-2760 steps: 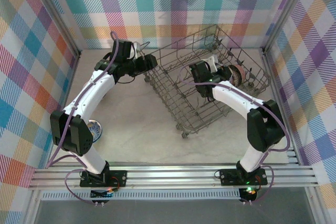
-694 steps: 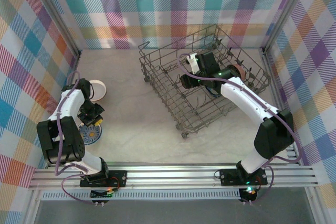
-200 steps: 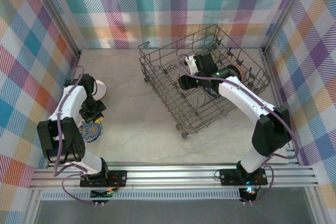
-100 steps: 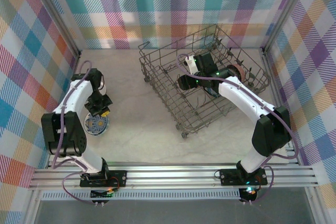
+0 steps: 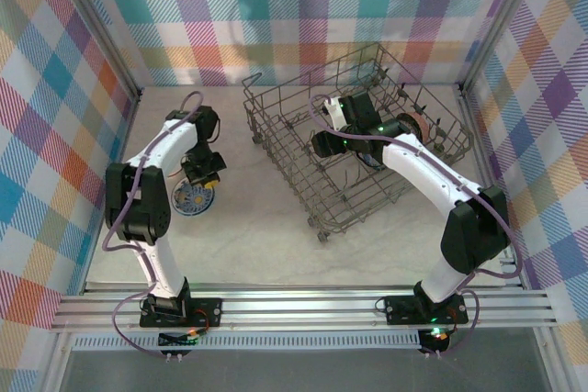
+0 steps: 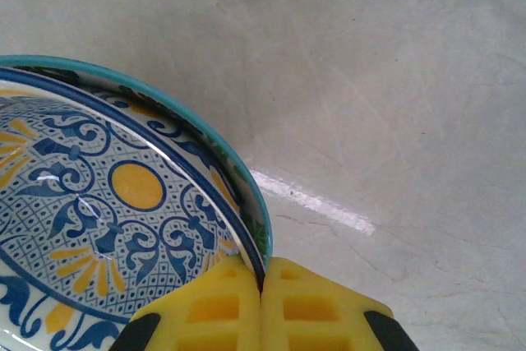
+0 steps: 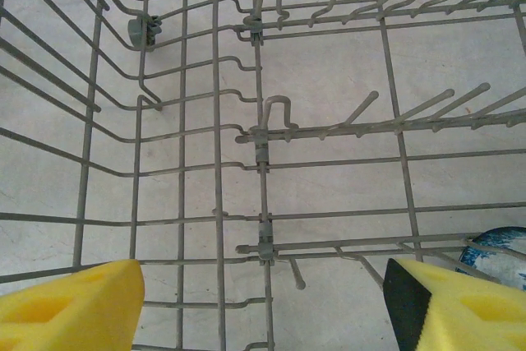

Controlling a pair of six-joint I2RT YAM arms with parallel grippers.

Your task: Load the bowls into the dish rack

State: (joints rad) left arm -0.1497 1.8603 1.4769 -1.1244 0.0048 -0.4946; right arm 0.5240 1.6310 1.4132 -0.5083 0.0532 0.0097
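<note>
Bowl rim pinched between left jaws (yellow-padded).

The bowl is glossy glazed ceramic. The rack is thin grey metal wire with a dull finish. The worktop looks smooth and stone-like, faintly shiny.

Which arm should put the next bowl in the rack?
Right: the left pincer is shut on the rim of the blue-patterned bowl; the right pincer hangs open and empty in the rack, ready to take it over.
</note>
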